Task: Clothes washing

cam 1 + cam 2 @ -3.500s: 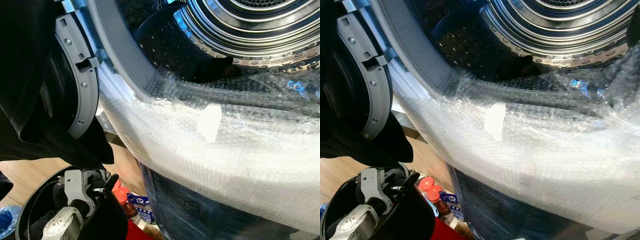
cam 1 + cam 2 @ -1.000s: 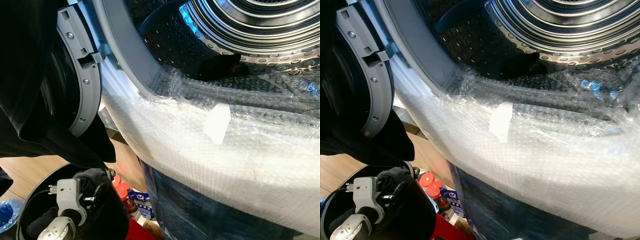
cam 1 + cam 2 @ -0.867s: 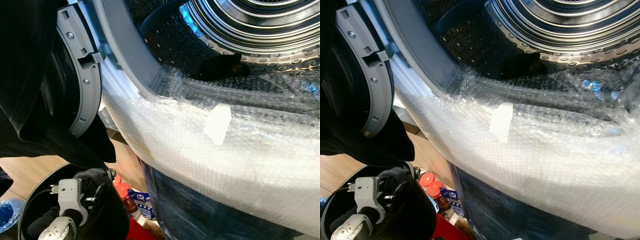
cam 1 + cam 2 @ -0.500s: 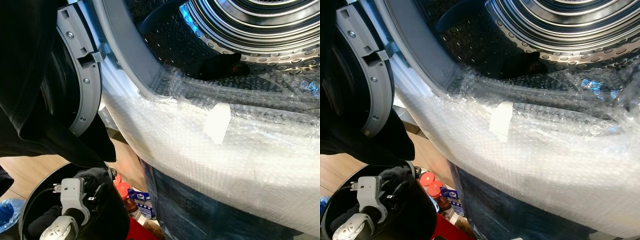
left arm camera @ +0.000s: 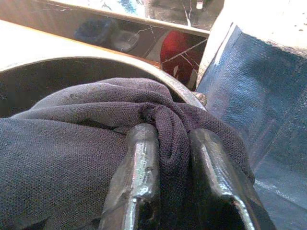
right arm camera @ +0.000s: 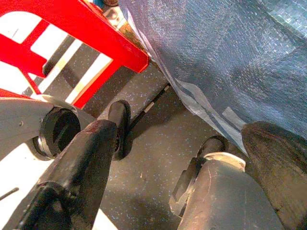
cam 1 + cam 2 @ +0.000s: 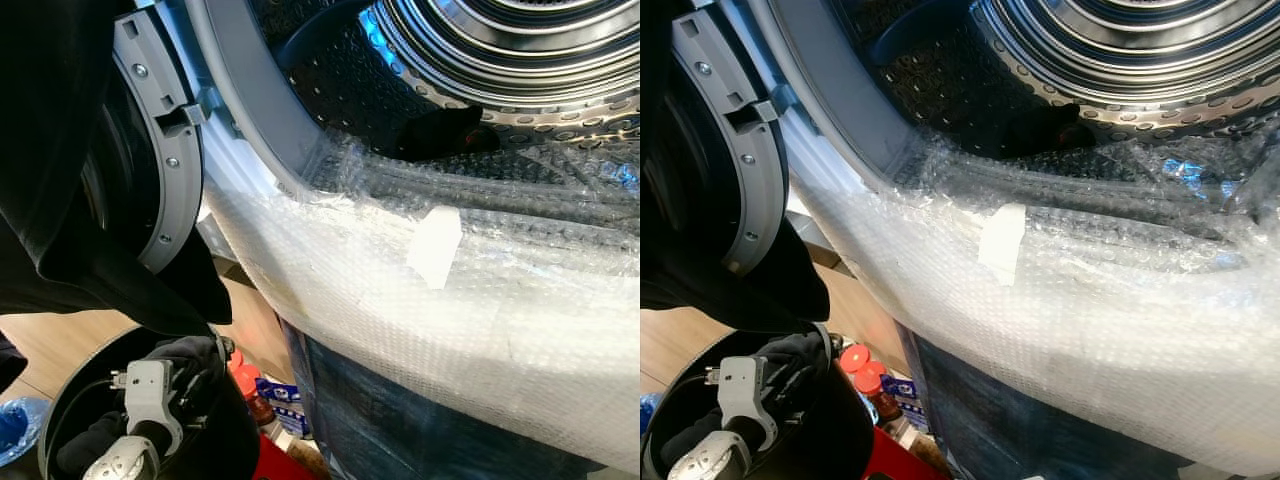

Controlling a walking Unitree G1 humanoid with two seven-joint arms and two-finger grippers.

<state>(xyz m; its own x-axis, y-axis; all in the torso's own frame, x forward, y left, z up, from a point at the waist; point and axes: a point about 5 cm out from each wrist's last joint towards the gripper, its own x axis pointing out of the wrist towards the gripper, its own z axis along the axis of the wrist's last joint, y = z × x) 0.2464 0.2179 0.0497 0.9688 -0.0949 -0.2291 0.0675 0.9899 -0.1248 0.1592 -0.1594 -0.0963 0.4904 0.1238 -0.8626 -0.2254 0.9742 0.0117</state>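
Left gripper (image 5: 168, 158) clenched on dark cloth (image 5: 72, 143) in bin (image 7: 60, 420), lower left, ready to lift toward drum (image 7: 500, 50). Right gripper (image 6: 153, 191) spread, idle.

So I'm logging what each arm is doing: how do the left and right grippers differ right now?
The left gripper is shut on a dark garment, a fold pinched between its fingers; the right gripper is open and holds nothing. The left one sits in the black basket beside the washing machine; the right one hangs idle, pointing down at the speckled floor. Both have two black fingers.
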